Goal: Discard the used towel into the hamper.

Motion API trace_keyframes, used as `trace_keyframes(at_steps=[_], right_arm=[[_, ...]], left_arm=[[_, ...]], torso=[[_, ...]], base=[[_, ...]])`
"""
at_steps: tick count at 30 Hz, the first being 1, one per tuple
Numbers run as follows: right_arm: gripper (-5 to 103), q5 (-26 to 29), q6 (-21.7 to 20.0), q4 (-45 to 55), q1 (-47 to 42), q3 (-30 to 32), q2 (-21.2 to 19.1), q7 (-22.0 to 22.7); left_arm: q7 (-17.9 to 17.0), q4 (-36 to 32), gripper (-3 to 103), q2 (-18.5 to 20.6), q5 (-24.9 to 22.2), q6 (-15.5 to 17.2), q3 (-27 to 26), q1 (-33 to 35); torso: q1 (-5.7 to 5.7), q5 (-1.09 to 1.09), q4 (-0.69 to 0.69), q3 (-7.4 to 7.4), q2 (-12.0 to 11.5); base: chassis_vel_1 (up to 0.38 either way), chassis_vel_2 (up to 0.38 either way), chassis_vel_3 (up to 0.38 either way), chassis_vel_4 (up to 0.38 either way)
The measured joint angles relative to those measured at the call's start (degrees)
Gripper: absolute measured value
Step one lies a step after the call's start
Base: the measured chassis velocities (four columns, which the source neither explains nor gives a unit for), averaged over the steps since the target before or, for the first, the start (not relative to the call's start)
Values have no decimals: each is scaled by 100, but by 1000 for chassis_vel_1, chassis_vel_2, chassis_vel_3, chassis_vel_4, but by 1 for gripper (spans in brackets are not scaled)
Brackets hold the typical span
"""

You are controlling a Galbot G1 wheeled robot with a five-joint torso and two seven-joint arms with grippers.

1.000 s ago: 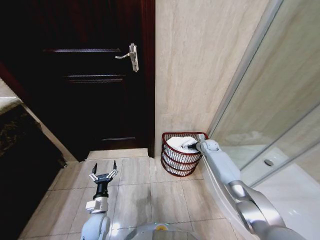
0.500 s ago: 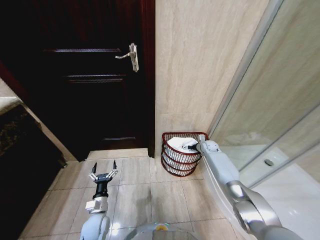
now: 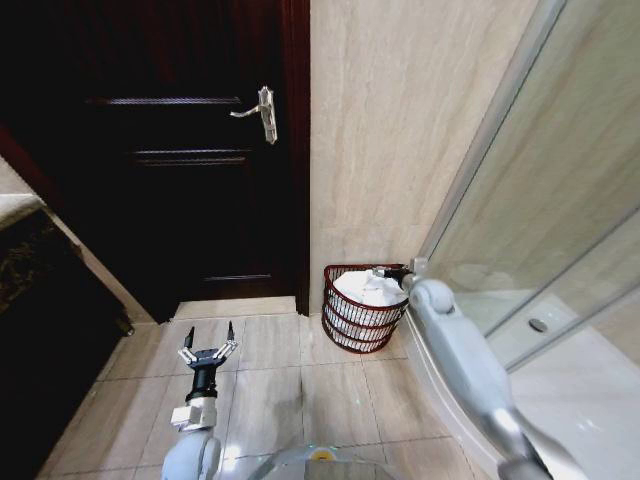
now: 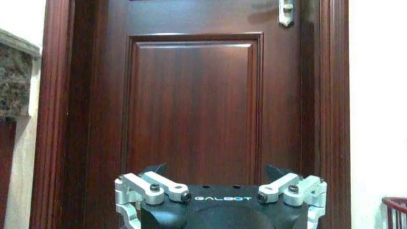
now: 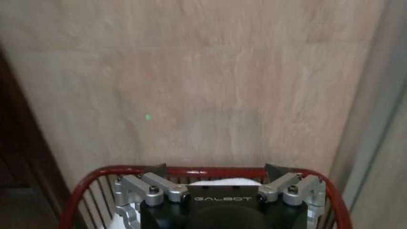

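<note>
Right gripper (image 3: 385,272), jaws spread wide and empty, has lifted off the towel (image 3: 365,291), now lying in the hamper (image 3: 345,325): discarding looks complete.

Dark wooden door (image 3: 190,150), beige wall (image 3: 390,120)

The round dark reddish-brown wire hamper (image 3: 362,312), low and right of centre in the head view, is thin coated metal with a faint sheen, and the white towel (image 3: 365,291) inside it is soft, matt, rumpled cloth. The dark reddish-brown panelled wooden door (image 3: 175,150) in the upper left is polished and glossy, with a bright silver metal lever handle (image 3: 262,112). The beige stone-look wall tiles (image 3: 400,130) are smooth with a dull shine, and the beige floor tiles (image 3: 280,390) along the bottom are glossier. The clear glass shower panel (image 3: 560,220) on the right is smooth and reflective.
</note>
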Motion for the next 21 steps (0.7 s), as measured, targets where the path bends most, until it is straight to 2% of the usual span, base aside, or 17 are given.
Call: trace_keyframes(at_steps=[2,3,5,6,7,9,11,12,14,21], right_arm=[[100,-619,829,416,-643,318,219,-114],[100,-619,829,416,-643,318,219,-114],[100,-1218,1970,626,-1247,555,577,-198],[100,-1390,2345,695,-1473,628,726,-213],[100,-1390,2345,695,-1473,628,726,-213],[100,-1779,3048,871,-2007,828,1043,-222],[100,-1923,3213,933,-2188,883,1134,-206],[100,-2115,3395,1051,-2484,981,1279,-171],[100,-2225,3496,1299,-2920,1107,1449,-162],[100,-2362,3819,1566,-3454,1392,1567,-149]], left_arm=[[-2,7,100,25,-34,-7,8,-6],[-2,7,100,25,-34,-7,8,-6],[0,32,100,18,-49,1,25,-33],[8,38,100,21,-52,30,40,-53],[8,38,100,21,-52,30,40,-53],[56,39,100,22,-56,118,64,-122],[77,32,100,22,-57,147,66,-140],[119,-4,100,33,-57,211,76,-165],[182,-71,100,53,-59,298,81,-182],[514,-114,100,195,-250,373,153,-178]], torso=[[0,0,-1,0,0],[0,0,-1,0,0],[0,0,0,0,0],[-1,2,0,0,0],[-1,2,0,0,0],[-1,-1,0,0,0],[-1,-1,0,0,0],[0,-1,0,0,0],[-1,0,-1,0,0],[-1,0,0,0,0]], base=[[0,0,0,0],[0,0,0,0],[0,0,0,0],[0,0,0,0],[0,0,0,0],[0,0,0,0],[0,0,0,0],[0,0,0,0],[0,0,0,0],[0,0,0,0]])
